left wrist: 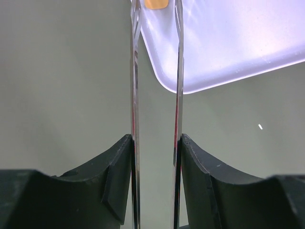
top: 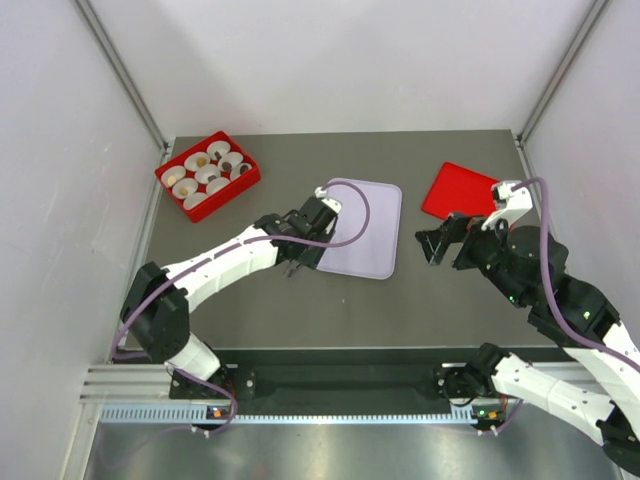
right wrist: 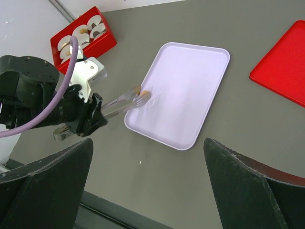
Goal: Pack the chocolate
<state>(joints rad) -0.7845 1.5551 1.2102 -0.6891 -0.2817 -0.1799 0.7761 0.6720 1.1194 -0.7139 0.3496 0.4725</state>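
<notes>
My left gripper [top: 297,258] is shut on clear tongs [left wrist: 135,71], its black fingers [left wrist: 121,157] pressed on both blades. The tong tips hold a caramel-orange chocolate [left wrist: 156,4] just over the left edge of the lavender tray [top: 368,232]. The right wrist view shows the same tongs [right wrist: 125,100] with the chocolate [right wrist: 145,92] at the tray [right wrist: 186,86] rim. A red box [top: 207,176] of white paper cups, some holding small brown or caramel chocolates, stands at the far left. My right gripper [top: 432,246] is open and empty, right of the tray.
A flat red lid [top: 458,190] lies at the far right; it also shows in the right wrist view [right wrist: 283,67]. The red box shows in the right wrist view [right wrist: 83,38]. White walls enclose the dark table. A small white speck [left wrist: 260,126] lies near the tray.
</notes>
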